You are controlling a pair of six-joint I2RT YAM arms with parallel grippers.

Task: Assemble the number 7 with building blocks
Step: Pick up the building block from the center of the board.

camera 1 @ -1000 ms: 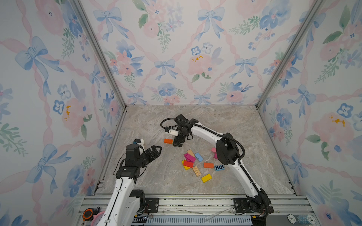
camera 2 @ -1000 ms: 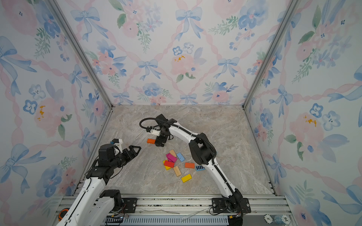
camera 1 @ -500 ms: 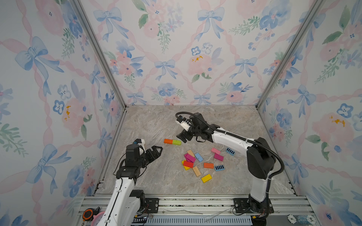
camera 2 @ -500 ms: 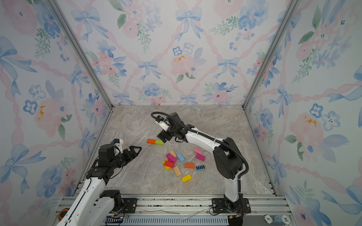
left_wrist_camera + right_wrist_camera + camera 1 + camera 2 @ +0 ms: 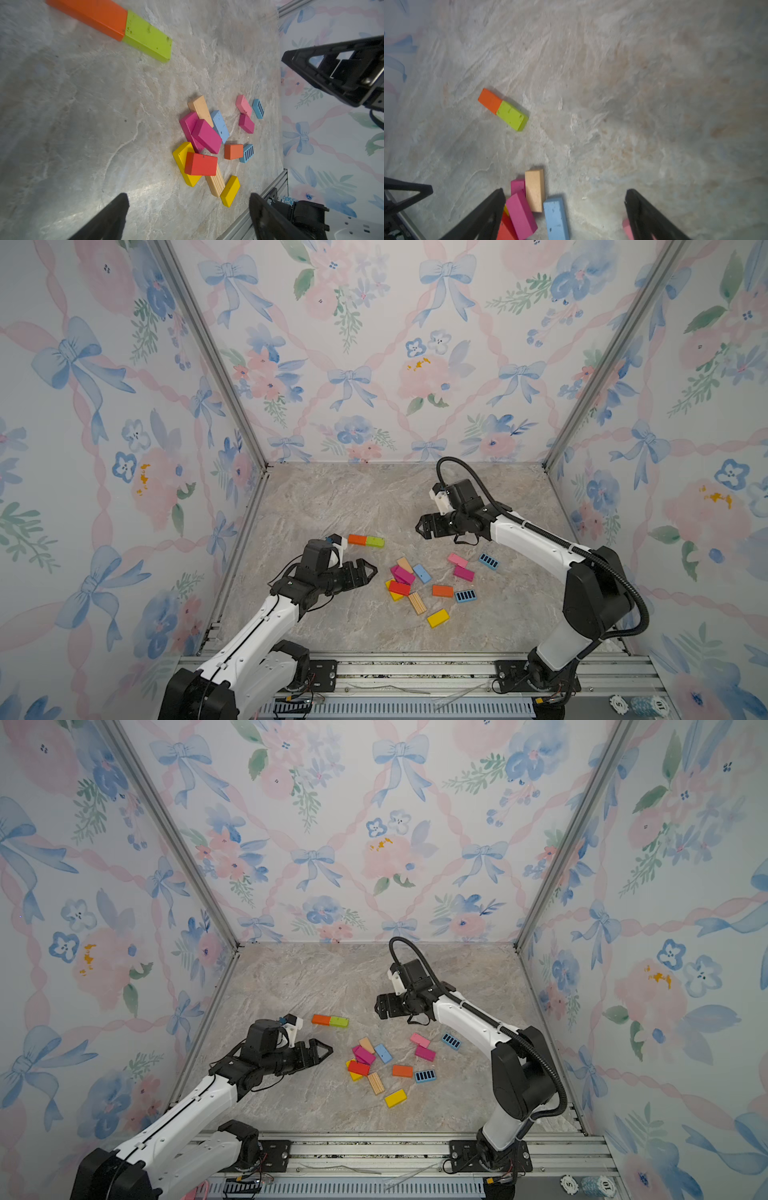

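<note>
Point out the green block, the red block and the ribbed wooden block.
green block [image 5: 375, 541], in a top view, middle of its top face.
red block [image 5: 200, 164], left wrist view, middle of its top face.
ribbed wooden block [image 5: 376, 1083], in a top view, middle of its grooved top face.

Orange block [image 5: 357, 539] abutting green block [image 5: 375, 541]; loose blocks [image 5: 432, 585] clustered nearby.

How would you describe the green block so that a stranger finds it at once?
On the marble-patterned floor, look behind the loose pile of blocks, where two blocks lie apart, joined end to end. The green block touches the orange block there, and it is the only green one.
</note>
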